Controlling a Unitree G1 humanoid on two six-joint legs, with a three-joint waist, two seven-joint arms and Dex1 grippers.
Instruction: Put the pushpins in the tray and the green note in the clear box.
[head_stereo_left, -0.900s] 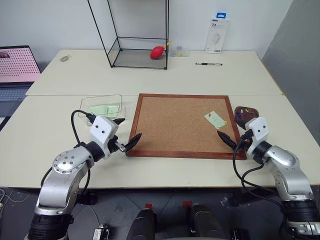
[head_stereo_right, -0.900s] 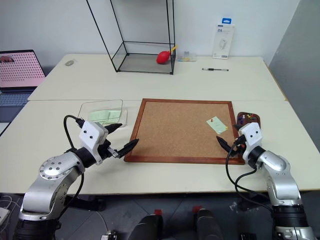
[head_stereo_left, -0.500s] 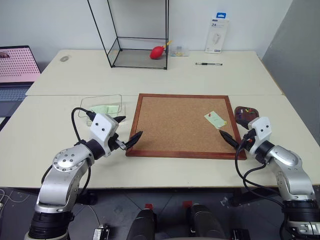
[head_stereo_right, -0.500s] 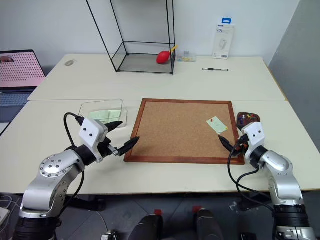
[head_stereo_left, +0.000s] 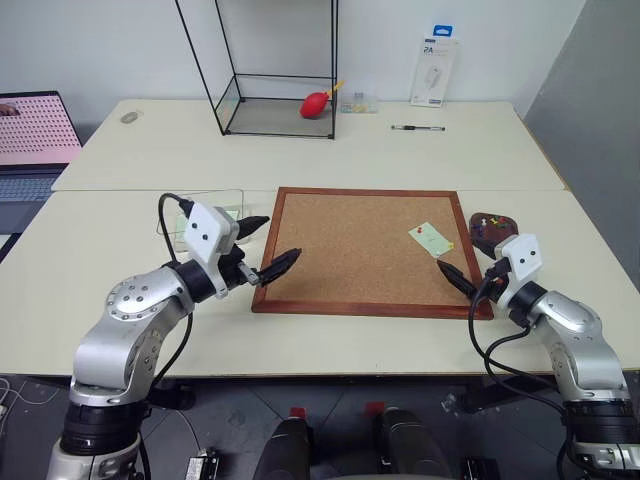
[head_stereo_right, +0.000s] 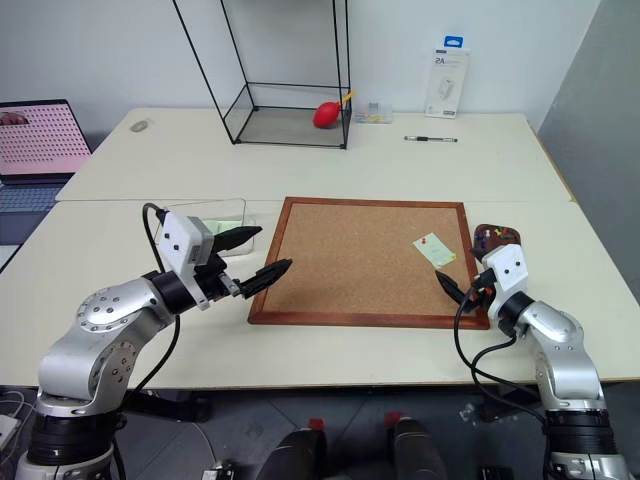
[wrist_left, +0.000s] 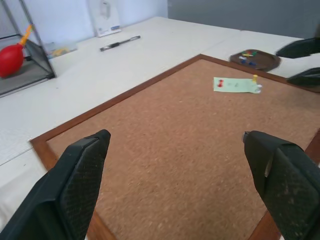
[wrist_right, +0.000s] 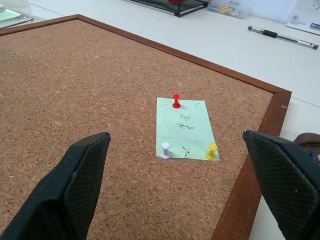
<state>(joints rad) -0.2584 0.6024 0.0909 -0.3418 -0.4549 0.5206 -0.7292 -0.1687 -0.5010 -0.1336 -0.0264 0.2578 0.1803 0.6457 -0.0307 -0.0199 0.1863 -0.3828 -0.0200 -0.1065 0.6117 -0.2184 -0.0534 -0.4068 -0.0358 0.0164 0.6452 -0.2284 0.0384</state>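
The green note (wrist_right: 183, 128) lies pinned on the cork board's right side, also seen at note (head_stereo_left: 430, 238). Three pushpins stand in it: red (wrist_right: 176, 100), white (wrist_right: 165, 149) and yellow (wrist_right: 212, 150). The dark reddish tray (head_stereo_left: 492, 226) sits just off the board's right edge and holds several coloured pins. My right gripper (head_stereo_left: 458, 268) is open, level, near the board's front right corner and short of the note. Over the board's front left edge, my left gripper (head_stereo_left: 283, 236) hovers open and empty. The clear box (head_stereo_right: 200, 215), with a green slip inside, lies behind it.
The wood-framed cork board (head_stereo_left: 350, 250) fills the table's middle. At the back stand a black-wire glass case (head_stereo_left: 275, 70) with a red bulb (head_stereo_left: 315, 104), a small clear container (head_stereo_left: 357, 102), a pen (head_stereo_left: 417, 128) and a white package (head_stereo_left: 434, 72). A laptop (head_stereo_left: 35, 130) is far left.
My left gripper has risen and moved forward and right, from beside the board's front left corner to above its left edge. The right gripper has hardly moved.
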